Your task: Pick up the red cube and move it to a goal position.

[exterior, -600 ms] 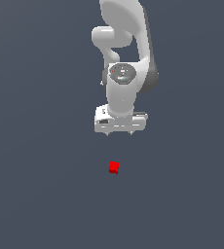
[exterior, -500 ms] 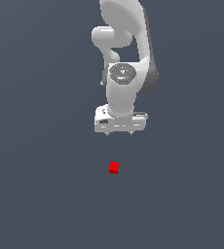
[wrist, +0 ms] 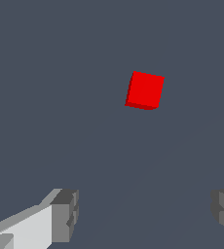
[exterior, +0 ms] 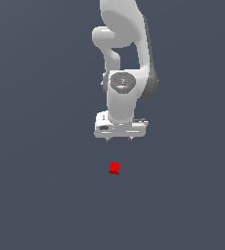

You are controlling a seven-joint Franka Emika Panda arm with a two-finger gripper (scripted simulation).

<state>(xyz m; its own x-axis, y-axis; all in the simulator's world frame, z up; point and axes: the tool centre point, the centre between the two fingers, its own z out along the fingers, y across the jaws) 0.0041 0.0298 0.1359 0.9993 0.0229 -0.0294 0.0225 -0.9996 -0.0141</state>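
Observation:
The red cube (exterior: pixel 114 168) is small and bright red and lies on the flat dark grey floor (exterior: pixel 36 195). It also shows in the wrist view (wrist: pixel 144 90), apart from the fingers. My white gripper (exterior: pixel 119 138) hangs above the floor, and the cube shows a little below it in the exterior view. The gripper (wrist: pixel 143 216) is open and empty: its two grey fingertips (wrist: pixel 65 215) stand wide apart, with bare floor between them.
The white arm (exterior: pixel 126 58) rises behind the gripper to the top edge of the exterior view. Plain dark grey floor surrounds the cube on all sides.

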